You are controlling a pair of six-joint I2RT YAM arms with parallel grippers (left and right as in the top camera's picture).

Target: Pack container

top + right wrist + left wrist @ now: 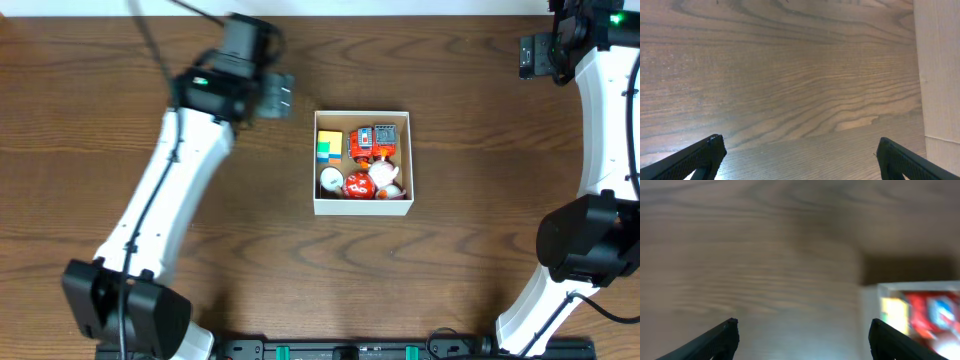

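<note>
White-walled container [362, 207] w/ toys [360, 185]; L pincer [802, 330], R pincer [799, 145] both spread wide, holding nothing.

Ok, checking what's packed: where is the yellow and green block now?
Overhead view: the yellow and green block sits inside the container, in its upper left corner, just left of the red toy and above a white round piece.

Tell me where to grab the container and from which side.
Pinch a thin white wall of the container from above, one finger inside and one outside. The far wall, at the top of the overhead view, looks best: a strip of bare cardboard seems to separate it from the toys, leaving finger room. The box looks too wide to span.
</note>
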